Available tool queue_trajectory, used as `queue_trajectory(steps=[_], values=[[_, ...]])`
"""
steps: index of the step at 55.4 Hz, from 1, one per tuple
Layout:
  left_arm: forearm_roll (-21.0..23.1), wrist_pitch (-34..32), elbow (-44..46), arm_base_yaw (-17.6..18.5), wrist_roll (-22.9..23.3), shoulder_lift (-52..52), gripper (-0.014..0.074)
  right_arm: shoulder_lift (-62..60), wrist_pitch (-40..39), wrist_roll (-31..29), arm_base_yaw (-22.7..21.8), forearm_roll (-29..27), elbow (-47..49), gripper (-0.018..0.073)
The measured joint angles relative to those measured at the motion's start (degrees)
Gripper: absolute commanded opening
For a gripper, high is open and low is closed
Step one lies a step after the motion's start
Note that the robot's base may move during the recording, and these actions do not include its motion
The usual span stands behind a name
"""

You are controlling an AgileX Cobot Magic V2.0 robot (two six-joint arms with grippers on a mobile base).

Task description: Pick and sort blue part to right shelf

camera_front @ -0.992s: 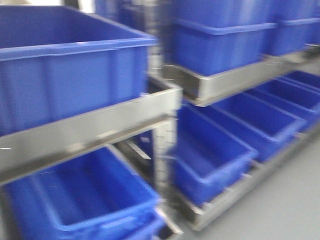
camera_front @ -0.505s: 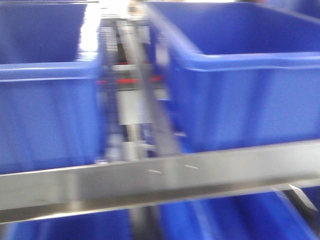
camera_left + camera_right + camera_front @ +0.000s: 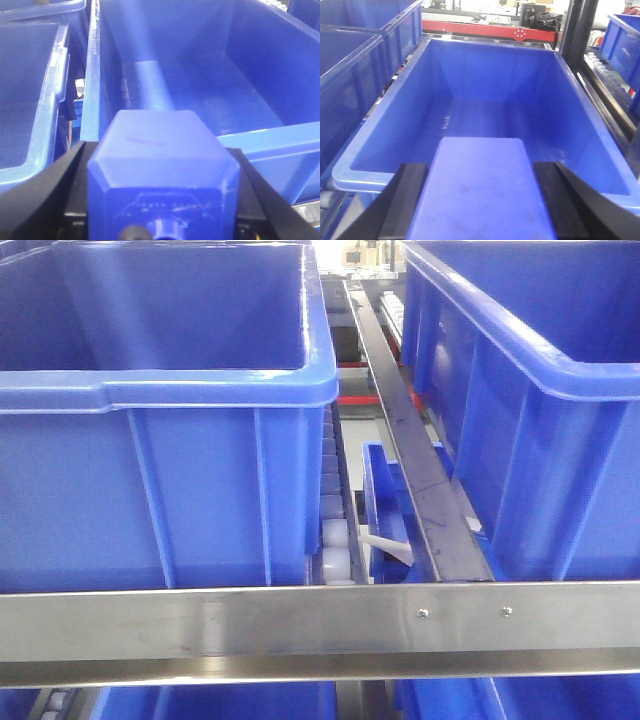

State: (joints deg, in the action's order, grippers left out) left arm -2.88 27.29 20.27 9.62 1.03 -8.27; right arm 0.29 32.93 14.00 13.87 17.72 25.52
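Observation:
In the left wrist view my left gripper is shut on a blue part, a boxy block with bevelled edges and a round cap near the bottom edge. It hangs over the near end of a large blue bin. In the right wrist view my right gripper is shut on a second blue part, a flat-faced block between black fingers, above the near rim of an empty blue bin. The front view shows the right shelf's steel front bar. Neither gripper shows there.
On the shelf, two large blue bins stand left and right of a dark divider rail with white rollers beside it. More blue bins sit to the left. A red frame lies behind.
The front view has swung from an angled look at two racks to facing one shelf squarely and close. The blur has gone.

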Motion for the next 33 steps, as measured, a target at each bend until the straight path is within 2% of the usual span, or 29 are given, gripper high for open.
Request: queue_trajectory(steps=[25, 33], values=[[0.0, -0.1, 0.0, 0.0, 0.0, 0.0, 0.0315, 0.0, 0.0, 0.0, 0.0, 0.0, 0.0, 0.0083], [-0.2, -4.7, -0.1, 0.0, 0.0, 0.0, 0.0315, 0.0, 0.0, 0.0, 0.0, 0.0, 0.0, 0.0083]])
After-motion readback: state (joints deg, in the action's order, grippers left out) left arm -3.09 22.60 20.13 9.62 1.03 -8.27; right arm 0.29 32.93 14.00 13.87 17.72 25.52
